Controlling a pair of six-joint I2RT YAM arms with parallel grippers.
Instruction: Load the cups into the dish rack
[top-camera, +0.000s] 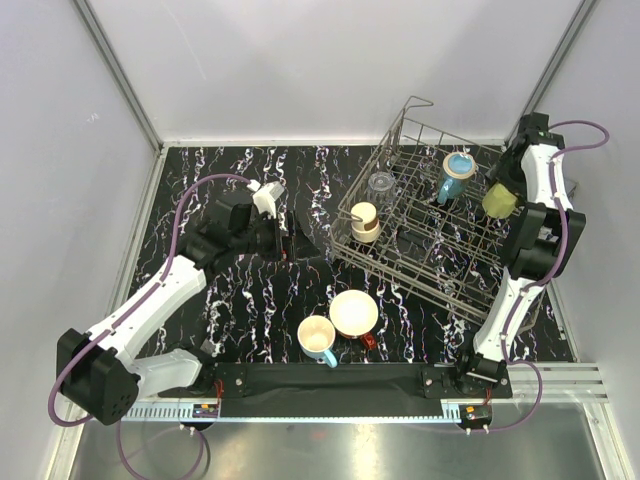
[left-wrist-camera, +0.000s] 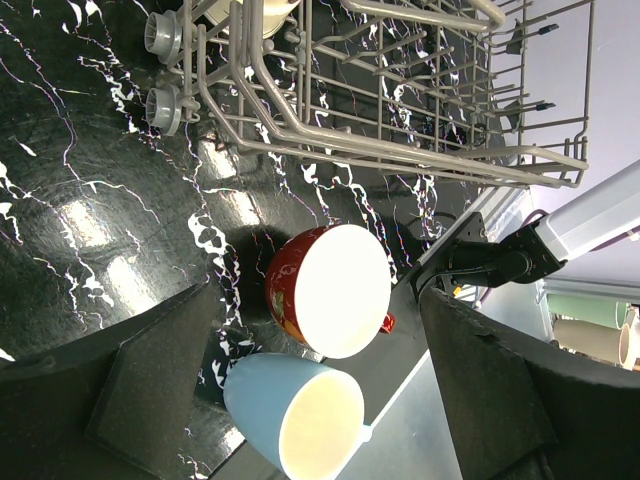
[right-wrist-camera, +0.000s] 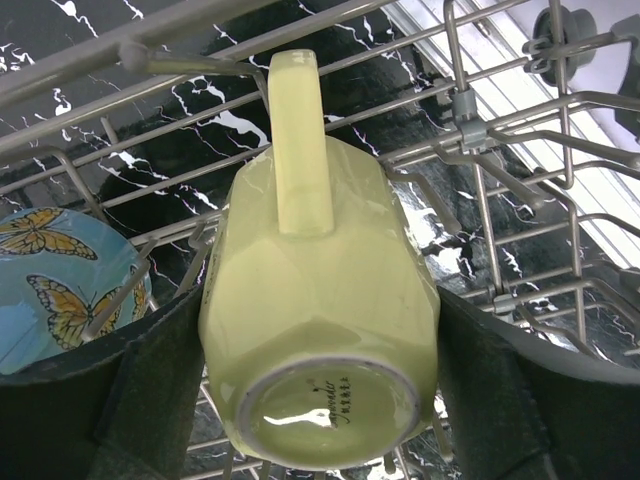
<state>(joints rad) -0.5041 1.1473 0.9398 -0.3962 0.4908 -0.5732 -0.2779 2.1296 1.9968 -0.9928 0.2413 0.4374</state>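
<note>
The surface (left-wrist-camera: 90, 230) is glossy black stone-look with white veins, mirroring lights. The rack (left-wrist-camera: 400, 160) beyond the left hand (left-wrist-camera: 310, 400) is thin, smooth grey wire. The red mug (left-wrist-camera: 330, 290) ahead of that hand is shiny glazed. Between the right hand's (right-wrist-camera: 320, 380) matt, grainy black pads (right-wrist-camera: 150, 400), the yellow-green mug (right-wrist-camera: 320, 300) is glossy glazed ceramic.

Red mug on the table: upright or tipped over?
Upright. The top view looks straight down into the red mug, its pale inside showing, base on the table.
</note>
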